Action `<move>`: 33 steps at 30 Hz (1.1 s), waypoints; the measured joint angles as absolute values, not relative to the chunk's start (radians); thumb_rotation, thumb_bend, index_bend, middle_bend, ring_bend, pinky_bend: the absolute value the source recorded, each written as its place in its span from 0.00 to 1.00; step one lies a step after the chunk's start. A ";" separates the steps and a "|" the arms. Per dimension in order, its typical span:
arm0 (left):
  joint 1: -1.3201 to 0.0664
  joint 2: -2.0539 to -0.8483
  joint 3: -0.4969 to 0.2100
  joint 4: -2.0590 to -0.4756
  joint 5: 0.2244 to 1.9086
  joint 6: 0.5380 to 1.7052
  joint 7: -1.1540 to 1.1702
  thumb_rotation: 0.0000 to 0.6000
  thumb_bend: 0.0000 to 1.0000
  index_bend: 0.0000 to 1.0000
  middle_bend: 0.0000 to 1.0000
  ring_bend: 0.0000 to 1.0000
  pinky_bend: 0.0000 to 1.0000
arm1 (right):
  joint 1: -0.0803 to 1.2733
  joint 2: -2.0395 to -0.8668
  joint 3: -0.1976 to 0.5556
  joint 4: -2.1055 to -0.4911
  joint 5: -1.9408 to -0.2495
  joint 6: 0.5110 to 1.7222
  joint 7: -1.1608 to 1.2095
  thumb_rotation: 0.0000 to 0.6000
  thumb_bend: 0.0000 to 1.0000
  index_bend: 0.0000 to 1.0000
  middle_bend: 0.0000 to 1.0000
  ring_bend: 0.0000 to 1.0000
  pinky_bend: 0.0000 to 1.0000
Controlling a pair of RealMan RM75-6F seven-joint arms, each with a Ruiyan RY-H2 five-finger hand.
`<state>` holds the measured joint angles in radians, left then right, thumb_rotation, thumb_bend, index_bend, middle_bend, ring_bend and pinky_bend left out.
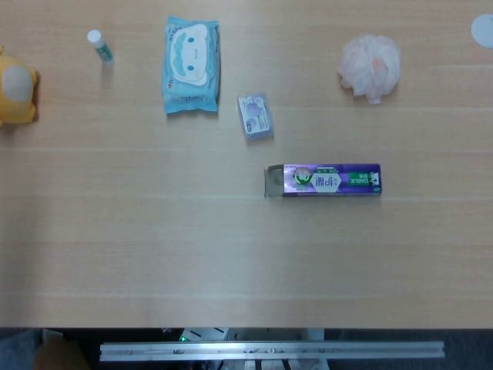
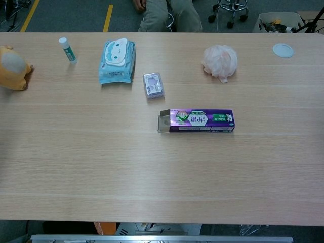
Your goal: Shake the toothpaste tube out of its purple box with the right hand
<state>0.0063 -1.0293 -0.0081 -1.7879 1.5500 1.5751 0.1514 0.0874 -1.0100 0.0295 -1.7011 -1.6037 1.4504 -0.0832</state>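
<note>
The purple toothpaste box (image 1: 325,180) (image 2: 197,121) lies flat on the wooden table, right of centre, long side running left to right. Its left end flap stands open. The tube inside cannot be made out. Neither of my hands shows in the head view or the chest view.
A small grey packet (image 1: 255,116) lies just behind the box. Further back are a blue wipes pack (image 1: 190,65), a white-capped stick (image 1: 100,46), a pink bath puff (image 1: 370,66), a white lid (image 2: 283,49) and a yellow plush toy (image 1: 15,86) at the left edge. A person sits beyond the far edge (image 2: 167,12).
</note>
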 measured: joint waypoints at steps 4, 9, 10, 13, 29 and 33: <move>0.006 -1.030 -0.006 -1.792 1.553 1.573 0.156 1.00 0.25 0.07 0.09 0.16 0.17 | 0.119 -1.008 0.026 -1.719 -1.620 1.406 -0.080 1.00 0.03 0.21 0.33 0.29 0.42; 0.001 -1.030 -0.001 -1.808 1.558 1.560 0.166 1.00 0.25 0.07 0.09 0.16 0.17 | 0.186 -1.025 0.029 -1.736 -1.637 1.303 -0.084 1.00 0.02 0.21 0.33 0.29 0.42; 0.001 -1.029 0.000 -1.812 1.563 1.561 0.167 1.00 0.25 0.07 0.09 0.16 0.17 | 0.204 -1.031 0.031 -1.739 -1.637 1.275 -0.087 1.00 0.01 0.21 0.33 0.29 0.42; 0.004 -1.026 0.002 -1.820 1.571 1.571 0.167 1.00 0.25 0.07 0.09 0.16 0.17 | 0.267 -1.054 0.041 -1.752 -1.625 1.181 -0.108 1.00 0.00 0.21 0.32 0.29 0.42; 0.032 -1.011 0.017 -1.816 1.574 1.595 0.151 1.00 0.25 0.07 0.09 0.16 0.17 | 0.494 -1.268 0.071 -1.704 -1.385 0.850 -0.333 1.00 0.00 0.21 0.29 0.25 0.42; 0.032 -1.014 0.017 -1.810 1.576 1.595 0.142 1.00 0.25 0.07 0.09 0.16 0.17 | 0.525 -1.328 0.074 -1.656 -1.335 0.828 -0.387 1.00 0.00 0.22 0.29 0.25 0.42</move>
